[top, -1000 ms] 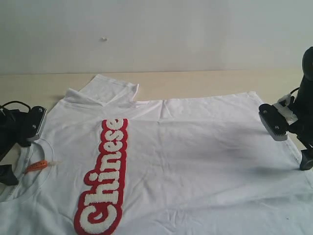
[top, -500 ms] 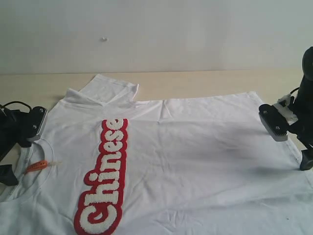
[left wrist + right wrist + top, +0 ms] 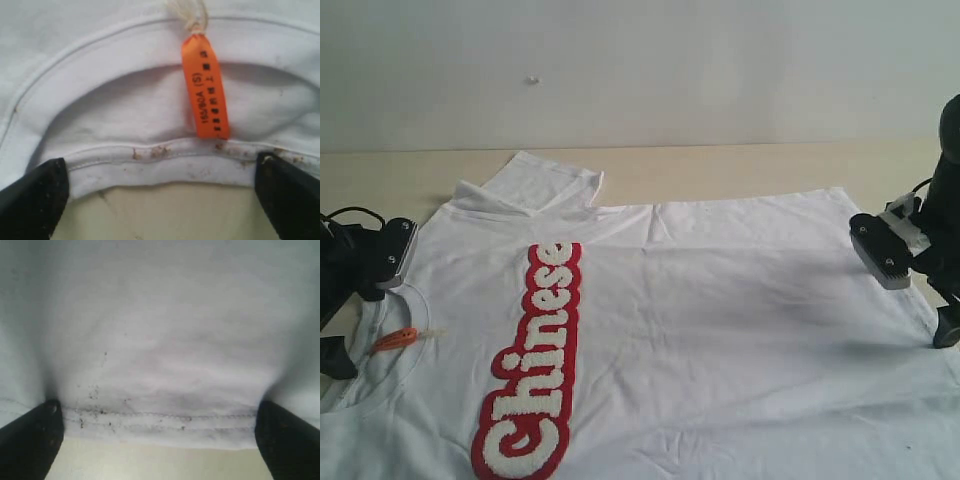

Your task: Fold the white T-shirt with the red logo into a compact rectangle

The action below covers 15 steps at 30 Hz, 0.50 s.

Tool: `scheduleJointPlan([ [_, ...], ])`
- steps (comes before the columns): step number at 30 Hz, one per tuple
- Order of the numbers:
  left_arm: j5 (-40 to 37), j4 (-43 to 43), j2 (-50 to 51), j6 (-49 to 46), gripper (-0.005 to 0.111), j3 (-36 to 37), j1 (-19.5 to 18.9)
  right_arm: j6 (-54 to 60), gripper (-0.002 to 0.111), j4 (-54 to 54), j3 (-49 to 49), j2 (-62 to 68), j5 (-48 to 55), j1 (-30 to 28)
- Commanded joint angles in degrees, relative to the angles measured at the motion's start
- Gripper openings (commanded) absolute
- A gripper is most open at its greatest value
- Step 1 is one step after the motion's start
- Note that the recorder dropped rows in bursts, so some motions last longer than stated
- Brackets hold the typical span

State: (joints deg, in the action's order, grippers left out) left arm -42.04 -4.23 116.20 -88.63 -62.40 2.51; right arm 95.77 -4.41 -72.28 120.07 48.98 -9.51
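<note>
Little has shifted since the earlier frames: both grippers sit almost where they were. White T-shirt [image 3: 720,330] lies flat on the tan table [image 3: 720,165], its red logo [image 3: 535,360] reading "Chinese". Left gripper [image 3: 160,197], jaws wide apart and empty, straddles the collar hem beside the orange neck tag [image 3: 205,87], which is printed "(S)". Right gripper [image 3: 160,437], likewise wide apart and empty, straddles the speckled bottom hem.

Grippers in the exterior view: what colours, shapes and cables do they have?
The left gripper is black with a grey-edged camera housing bearing small light dots; a black cable loops beside it. The right gripper looks alike, plus a white fitting. Wrist views show black wedge-shaped fingertips.
</note>
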Motion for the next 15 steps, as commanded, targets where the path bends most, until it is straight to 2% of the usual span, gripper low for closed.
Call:
scheduleJointPlan([
  [1, 1.80, 0.70, 10.37, 0.14, 0.105, 5.62, 1.07, -1.43, 0.105, 3.18, 1.49, 2.65, -2.90, -0.13],
  [15, 1.80, 0.70, 10.37, 0.14, 0.105, 5.62, 1.07, -1.43, 0.105, 3.85, 1.49, 2.65, -3.33, -0.13],
])
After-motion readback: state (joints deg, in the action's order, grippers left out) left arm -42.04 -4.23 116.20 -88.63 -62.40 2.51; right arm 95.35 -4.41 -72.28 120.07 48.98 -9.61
